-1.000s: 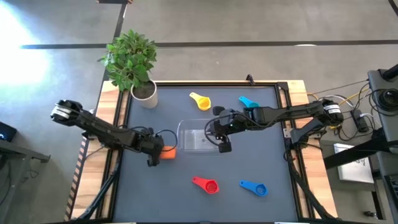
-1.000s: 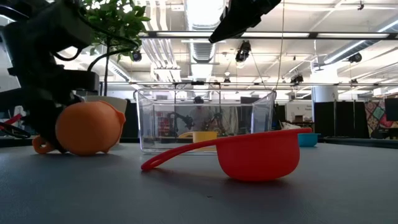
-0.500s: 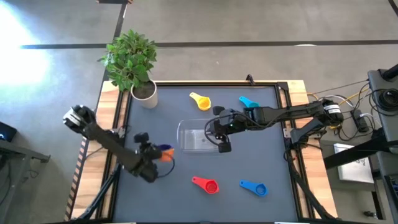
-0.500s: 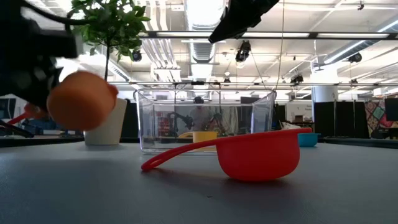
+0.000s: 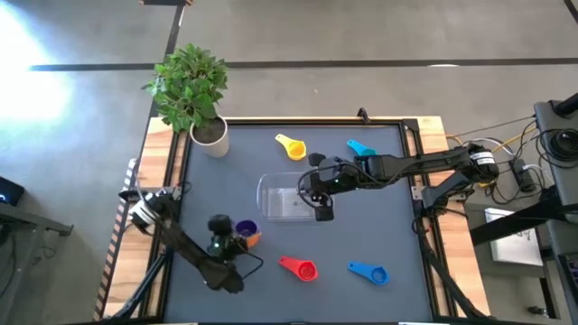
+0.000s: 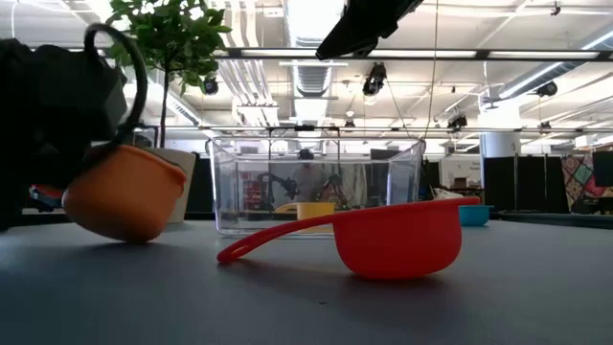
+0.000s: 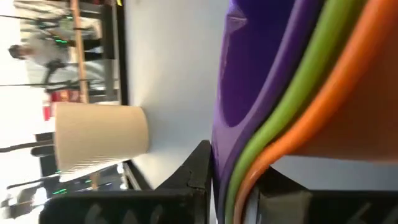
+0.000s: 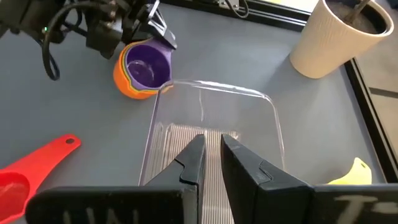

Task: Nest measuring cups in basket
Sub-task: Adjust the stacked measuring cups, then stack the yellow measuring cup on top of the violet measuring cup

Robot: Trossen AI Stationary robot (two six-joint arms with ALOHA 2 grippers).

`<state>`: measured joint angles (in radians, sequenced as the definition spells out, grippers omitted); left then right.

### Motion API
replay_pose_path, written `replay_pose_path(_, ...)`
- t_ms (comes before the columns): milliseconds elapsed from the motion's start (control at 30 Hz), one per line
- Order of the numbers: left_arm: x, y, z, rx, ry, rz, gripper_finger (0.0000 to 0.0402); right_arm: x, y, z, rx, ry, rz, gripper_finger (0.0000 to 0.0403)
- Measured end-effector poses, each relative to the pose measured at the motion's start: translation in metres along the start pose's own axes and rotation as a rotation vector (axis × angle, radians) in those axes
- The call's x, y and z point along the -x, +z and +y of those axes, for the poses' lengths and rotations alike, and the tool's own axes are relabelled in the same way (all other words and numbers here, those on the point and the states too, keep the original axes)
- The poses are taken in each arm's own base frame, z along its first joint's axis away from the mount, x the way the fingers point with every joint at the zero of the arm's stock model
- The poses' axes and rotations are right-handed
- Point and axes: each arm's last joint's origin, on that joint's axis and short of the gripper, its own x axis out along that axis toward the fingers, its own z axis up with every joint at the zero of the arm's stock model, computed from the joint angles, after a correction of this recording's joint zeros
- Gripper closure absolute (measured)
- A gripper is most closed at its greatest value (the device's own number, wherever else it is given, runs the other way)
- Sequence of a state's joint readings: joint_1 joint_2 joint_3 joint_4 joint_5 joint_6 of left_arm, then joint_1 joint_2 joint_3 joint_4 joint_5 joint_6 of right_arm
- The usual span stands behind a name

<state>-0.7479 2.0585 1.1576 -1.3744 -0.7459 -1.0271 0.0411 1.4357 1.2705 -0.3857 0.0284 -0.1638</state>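
A lab or workshop hall — ceiling strip lights (image 6: 306,19) at twelve o'clock, cabled equipment racks (image 5: 551,135) at three o'clock.
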Motion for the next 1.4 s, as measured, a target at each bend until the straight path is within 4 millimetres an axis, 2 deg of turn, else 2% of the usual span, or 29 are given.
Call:
replay_pose_path(167, 0.004, 0.009, -0.015, -0.025, 0.006, 0.036, 0.0331, 0.0, 0.0, 0.0, -0.01, 0.001, 0.005, 0.0364)
replay_pose_path(367, 0.021, 0.018, -0.019, -0.032, -0.09, 0.041, 0.0268, 0.0, 0.0, 0.0, -0.01, 0.001, 0.004, 0.0364)
replay_pose_path(533, 0.046, 0.021, -0.001, 0.027, -0.176, -0.012, 0.0216, 0.0, 0.0, 0.0, -0.009, 0.001, 0.002, 0.0364)
replay_pose_path(833, 0.077, 0.02, 0.049, 0.169, -0.373, -0.041, 0.0129, 0.0, 0.0, 0.0, -0.007, 0.001, 0.001, 0.0364)
replay_pose_path(1033, 0.091, 0.016, 0.075, 0.264, -0.515, -0.096, 0.0119, 0.001, -0.002, 0.0, -0.007, 0.004, 0.021, 0.0364)
replay_pose_path(1167, 0.097, 0.015, 0.094, 0.348, -0.586, -0.232, 0.0127, 0.001, -0.002, 0.001, -0.036, 0.012, 0.029, 0.0364)
replay_pose_path(1267, 0.091, 0.007, 0.102, 0.403, -0.675, -0.36, 0.014, 0.003, -0.002, -0.003, -0.044, 0.044, 0.017, 0.0364)
replay_pose_path(1400, 0.066, -0.008, 0.11, 0.493, -0.794, -0.502, 0.0163, 0.003, -0.005, -0.022, -0.082, 0.068, 0.009, 0.0364)
